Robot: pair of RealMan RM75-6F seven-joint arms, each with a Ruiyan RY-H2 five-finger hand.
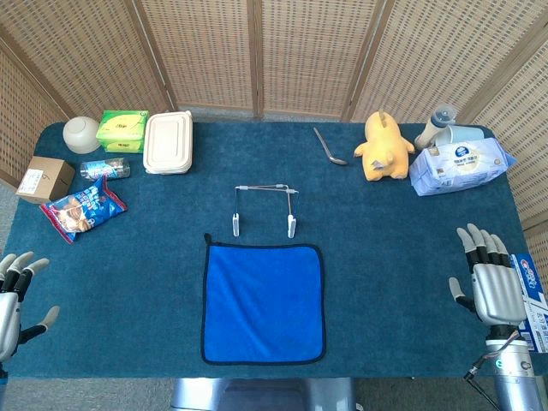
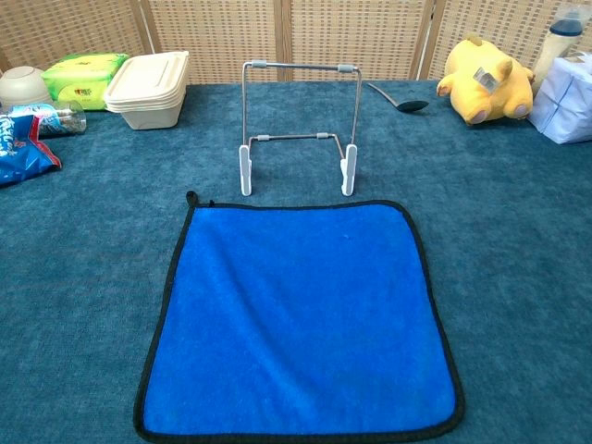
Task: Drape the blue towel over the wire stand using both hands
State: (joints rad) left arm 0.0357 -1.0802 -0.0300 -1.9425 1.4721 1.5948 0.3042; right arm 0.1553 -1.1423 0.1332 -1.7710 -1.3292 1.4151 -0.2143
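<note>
The blue towel (image 1: 263,301) (image 2: 301,319) lies flat and square on the table's near middle, edged in black. Just behind it stands the wire stand (image 1: 265,208) (image 2: 299,125), upright on two white feet, bare of cloth. My left hand (image 1: 15,295) hovers over the table's near left edge, fingers spread and holding nothing. My right hand (image 1: 490,278) hovers over the near right edge, palm down, fingers apart and empty. Both hands are far from the towel. The chest view shows neither hand.
Along the back: a white bowl (image 1: 82,134), green pack (image 1: 122,129), cream lunch box (image 1: 168,142), spoon (image 1: 329,147), yellow plush pig (image 1: 384,146), bottle (image 1: 437,124) and wipes pack (image 1: 461,168). At left, a cardboard box (image 1: 44,178) and a snack bag (image 1: 82,208).
</note>
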